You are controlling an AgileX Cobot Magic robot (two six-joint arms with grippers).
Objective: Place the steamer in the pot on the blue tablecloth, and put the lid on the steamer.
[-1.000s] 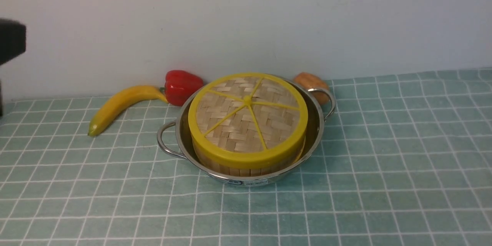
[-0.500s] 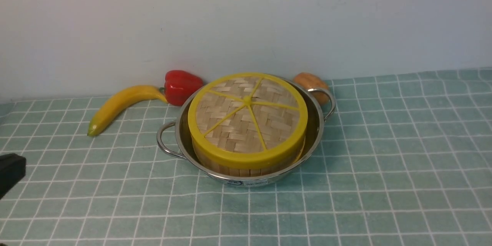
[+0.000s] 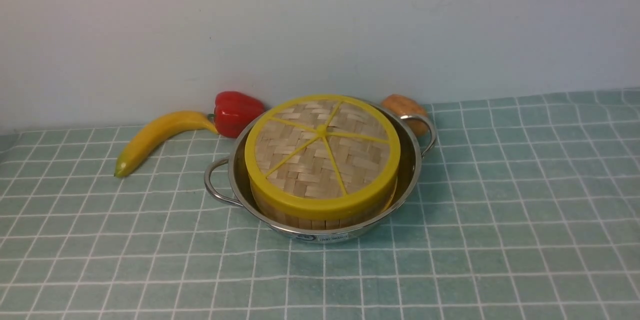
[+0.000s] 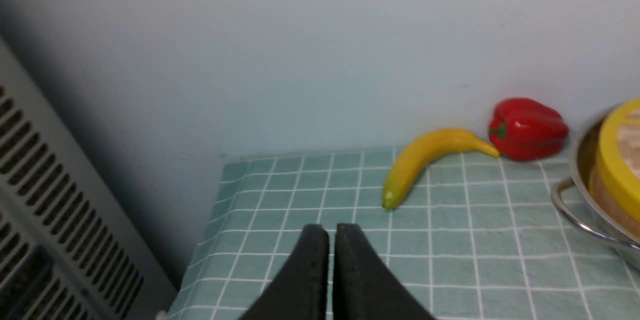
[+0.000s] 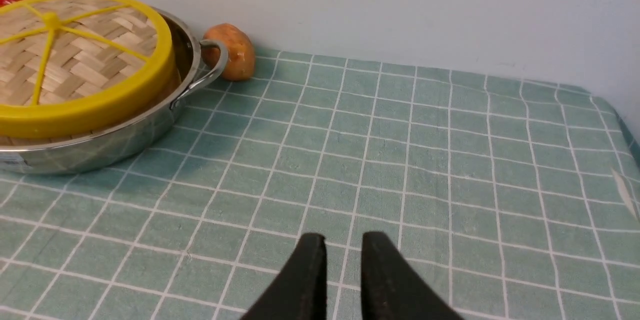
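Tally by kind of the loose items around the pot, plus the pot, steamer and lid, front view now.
Banana: 1
Red pepper: 1
Brown potato-like item, partly hidden: 1
Pot: 1
Steamer, mostly covered: 1
Lid: 1
Total: 6

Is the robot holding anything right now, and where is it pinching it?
Nothing is held. The left pincer and the right pincer have only tablecloth behind their tips.
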